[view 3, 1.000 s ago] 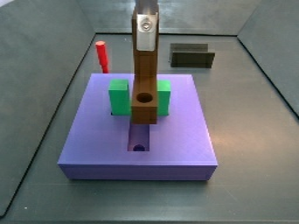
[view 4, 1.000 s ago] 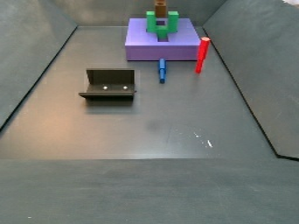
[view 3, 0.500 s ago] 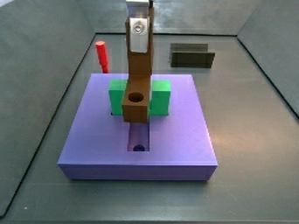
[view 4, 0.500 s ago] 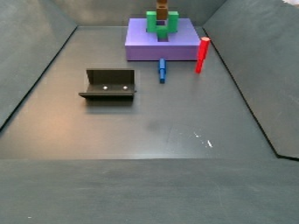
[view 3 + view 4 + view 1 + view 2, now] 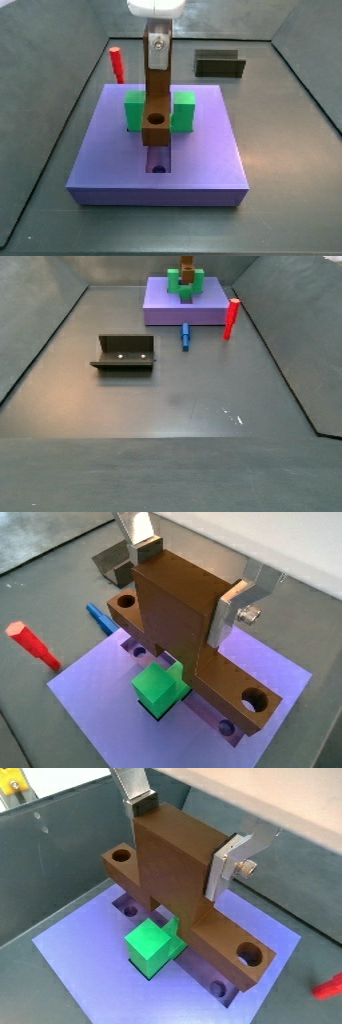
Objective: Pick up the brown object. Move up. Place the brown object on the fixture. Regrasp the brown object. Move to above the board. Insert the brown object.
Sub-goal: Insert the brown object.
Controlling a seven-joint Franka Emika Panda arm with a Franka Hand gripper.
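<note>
My gripper (image 5: pixel 158 42) is shut on the brown object (image 5: pixel 156 100) and holds it upright over the board (image 5: pixel 201 165). The object's lower end, with a round hole, sits in the gap of the green U-shaped block (image 5: pixel 183 110), over the groove. In both wrist views the silver fingers (image 5: pixel 235 604) (image 5: pixel 230 860) clamp the brown object (image 5: pixel 174 612) (image 5: pixel 167 873) from two sides; its lower part spreads into a cross bar with a hole at each end, over the green block (image 5: pixel 160 687) (image 5: pixel 154 946). The fixture (image 5: pixel 219 64) (image 5: pixel 124 353) stands empty on the floor.
A red upright peg (image 5: pixel 116 65) (image 5: pixel 231 318) stands beside the board (image 5: pixel 160 304). A small blue piece (image 5: pixel 185 336) (image 5: pixel 100 617) lies on the floor at the board's edge. Dark walls ring the floor.
The brown object has come down a little into the green block's gap. The grip has not changed.
</note>
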